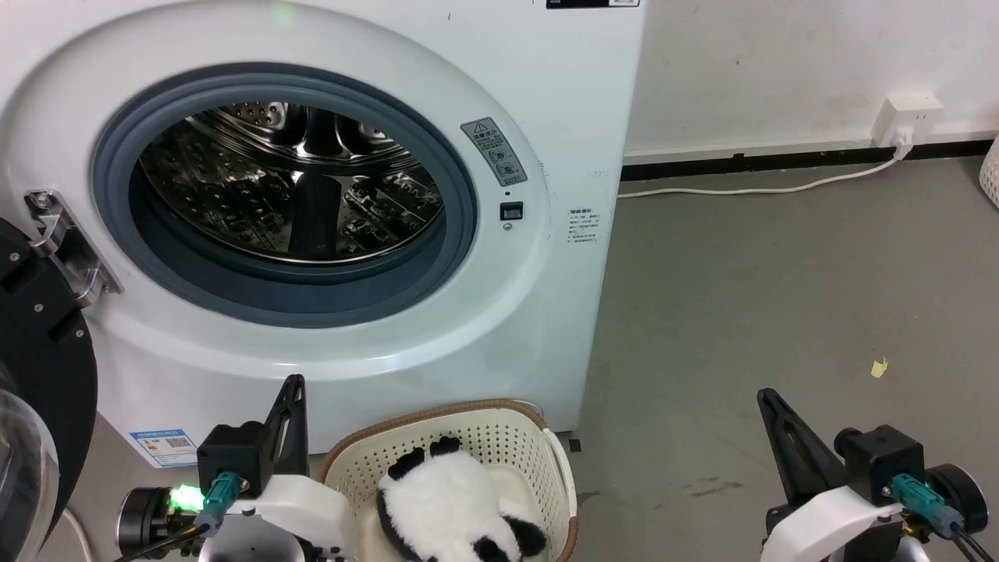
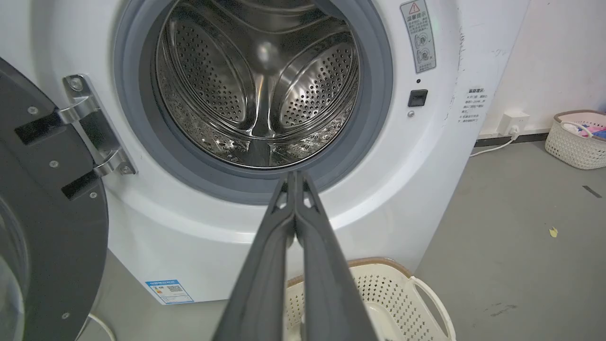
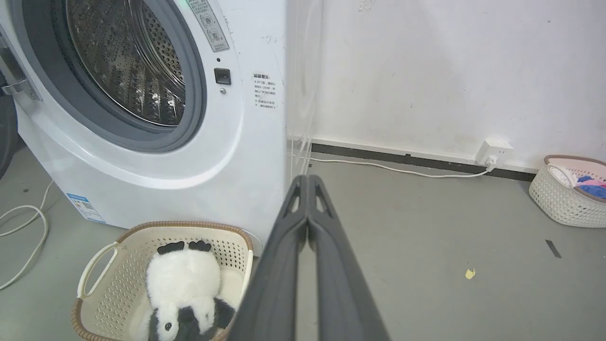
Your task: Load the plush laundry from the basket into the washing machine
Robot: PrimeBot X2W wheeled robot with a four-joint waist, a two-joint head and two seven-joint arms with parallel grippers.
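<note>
- The washing machine [image 1: 546, 117] takes up the 9-to-12 o'clock part of my head view. Its door [image 1: 39, 351] is swung wide at 9 o'clock. The grey gasket [image 1: 460, 203] rings the shiny steel drum [image 1: 296, 179].
- The basket [image 1: 499, 441] sits on the floor [image 1: 741, 297] at 6 o'clock in the head view, just in front of the washer's lower front panel. I cannot tell whether it touches the panel.
- The panda [image 1: 445, 499] lies inside the basket.
- In the head view its long axis runs roughly from 11 o'clock to 5 o'clock. The two black feet are at the washer end and the head with black ears is at the end nearest me.
- The right wrist view agrees: feet at 12 o'clock, head at 6 o'clock, one eye patch showing.
- The left claw [image 1: 294, 382] is at 7 o'clock in the head view. Its fingers are pressed together with nothing between them, and the tips point to 12 o'clock at the washer's front. It stands just beside the basket's 9 o'clock rim.
- The right claw [image 1: 765, 394] is at 4 o'clock. Its fingers are pressed together and grip nothing. It is over the floor, well apart from the basket.
- A second basket [image 3: 563, 203] with coloured cloth stands by the wall at 3 o'clock in the right wrist view.
- A yellow scrap [image 1: 879, 367] lies on the floor between that wall and my right claw.
</note>
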